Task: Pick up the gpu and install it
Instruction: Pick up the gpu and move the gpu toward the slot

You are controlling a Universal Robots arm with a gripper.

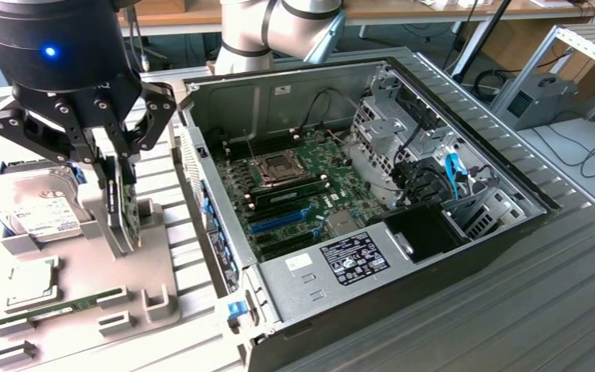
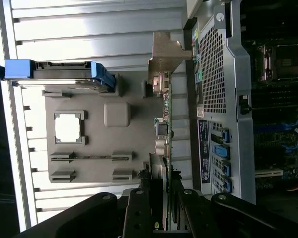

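Wrist view reveals the bracket (image 2: 166,49) on the gpu (image 2: 168,144) clamped by the pincer (image 2: 161,191).

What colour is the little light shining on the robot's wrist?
Blue. The light shows best in the exterior view.

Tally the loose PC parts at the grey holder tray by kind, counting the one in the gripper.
Hard drive: 1
CPU: 1
Memory stick: 1
GPU, standing on edge and clamped in the gripper: 1
Total: 4
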